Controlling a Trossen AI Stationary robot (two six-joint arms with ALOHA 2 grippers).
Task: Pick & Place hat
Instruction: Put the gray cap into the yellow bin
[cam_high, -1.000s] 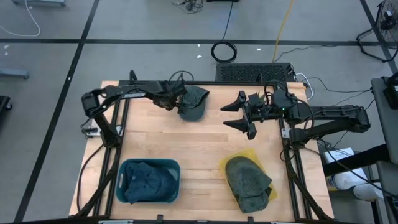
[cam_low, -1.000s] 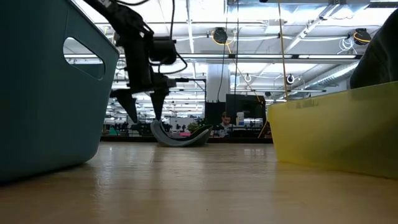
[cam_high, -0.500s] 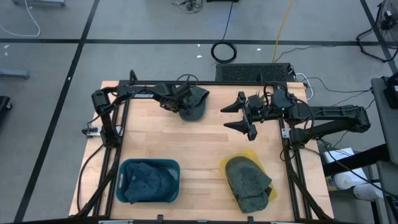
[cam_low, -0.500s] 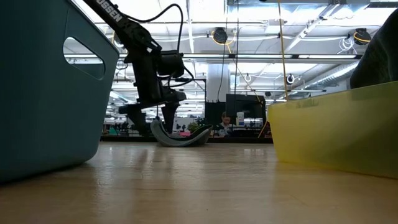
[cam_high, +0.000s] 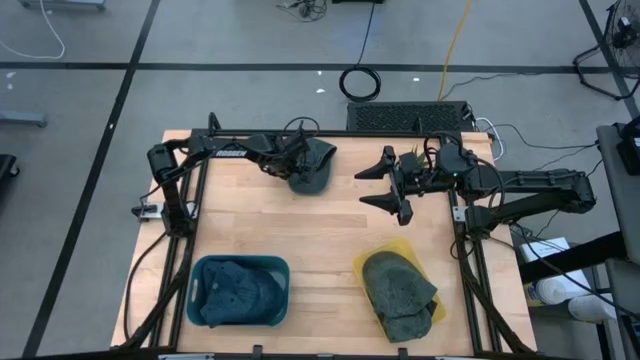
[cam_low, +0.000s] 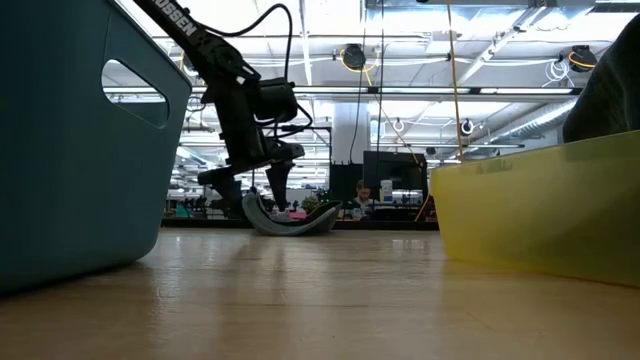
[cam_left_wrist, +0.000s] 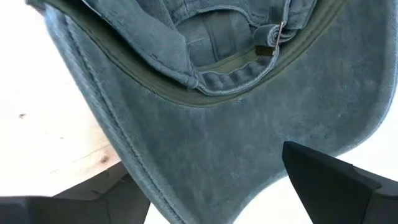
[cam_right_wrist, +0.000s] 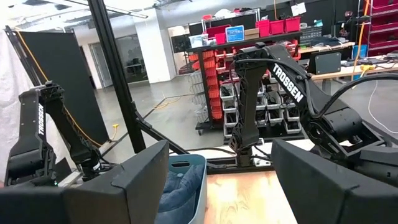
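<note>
The loose hat (cam_high: 313, 164) lies on the wooden table (cam_high: 330, 235) near its far edge, a bit left of the middle. It is a dark blue-green cap, flipped over so its inside and strap face up in the left wrist view. Its brim (cam_left_wrist: 249, 149) points toward the near edge of the table, and its round part sits toward the far edge, so its long way runs from far to near. The left gripper (cam_high: 291, 166) is right at the hat, coming at it from the left side. Its two fingers (cam_left_wrist: 336, 180) are apart, one on each side of the brim, and they do not squeeze it yet. So the hat lies just ahead of this gripper, and the left arm is much closer to it than the right one. I think the next move is to pinch the brim and lift. The right gripper (cam_high: 383, 184) waits well apart, toward the right side of the table, with its fingers apart and nothing in them. Near the near edge sit a blue bin (cam_high: 205, 270) and a yellow bin (cam_high: 362, 262), each with a hat inside.
</note>
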